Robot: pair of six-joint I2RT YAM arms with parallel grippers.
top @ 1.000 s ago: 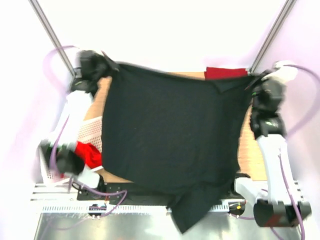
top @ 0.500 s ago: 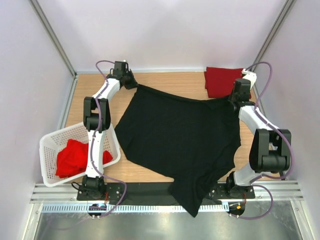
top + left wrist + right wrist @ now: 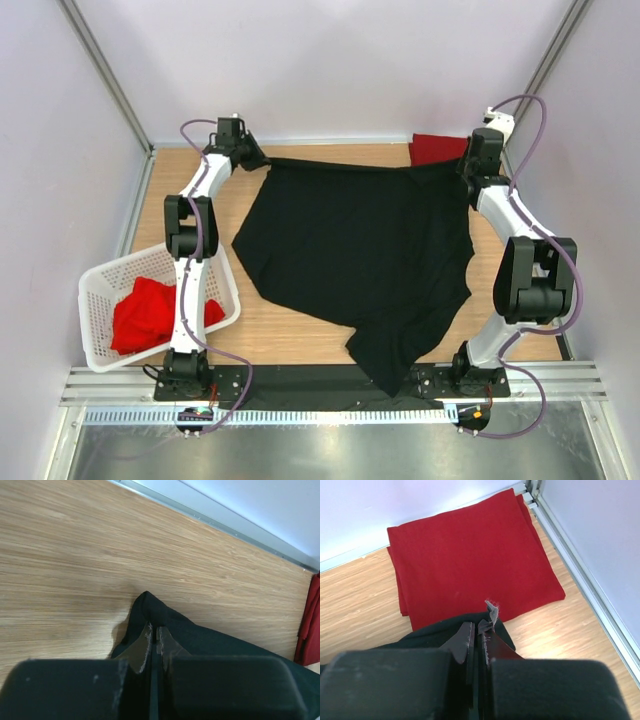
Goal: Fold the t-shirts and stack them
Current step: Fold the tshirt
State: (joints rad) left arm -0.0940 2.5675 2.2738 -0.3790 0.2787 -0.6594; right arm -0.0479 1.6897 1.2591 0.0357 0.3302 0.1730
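Pinches black t-shirt (image 3: 360,250) by two far corners, probably the hem, in closed left gripper (image 3: 154,635) and right gripper (image 3: 477,630); drapes limp, light

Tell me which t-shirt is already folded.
The red t-shirt in the far right corner: a neat flat square. The black t-shirt is spread out, and the other red one lies crumpled in the white basket.

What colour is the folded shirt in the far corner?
The folded shirt is red; right wrist view.
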